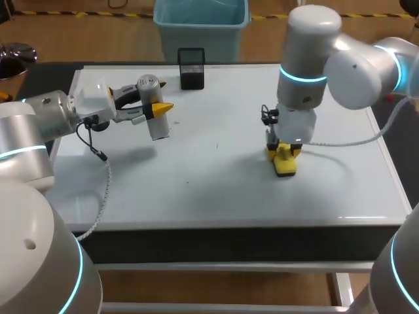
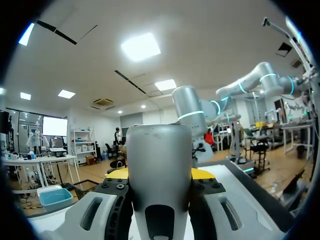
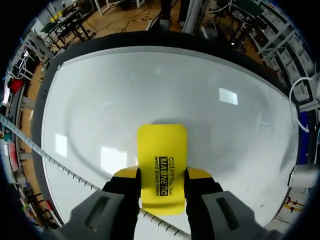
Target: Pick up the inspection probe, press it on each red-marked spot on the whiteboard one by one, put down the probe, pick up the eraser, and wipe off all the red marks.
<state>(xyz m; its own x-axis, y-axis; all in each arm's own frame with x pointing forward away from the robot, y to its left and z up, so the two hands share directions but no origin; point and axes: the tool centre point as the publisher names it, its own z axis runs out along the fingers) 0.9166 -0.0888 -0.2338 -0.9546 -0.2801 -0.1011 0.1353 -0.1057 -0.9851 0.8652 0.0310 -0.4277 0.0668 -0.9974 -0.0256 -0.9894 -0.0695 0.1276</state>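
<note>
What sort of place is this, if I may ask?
Probably a robotics test bench: a whiteboard lies flat as worktop, the left gripper holds a grey probe, the right gripper a yellow eraser.

you can see a small black mesh holder (image 1: 191, 67) standing upright near the far edge of the table (image 1: 229, 242), left of the middle.

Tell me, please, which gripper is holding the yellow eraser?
The right gripper, with the eraser down on the whiteboard; the left gripper holds the grey inspection probe instead.
</note>
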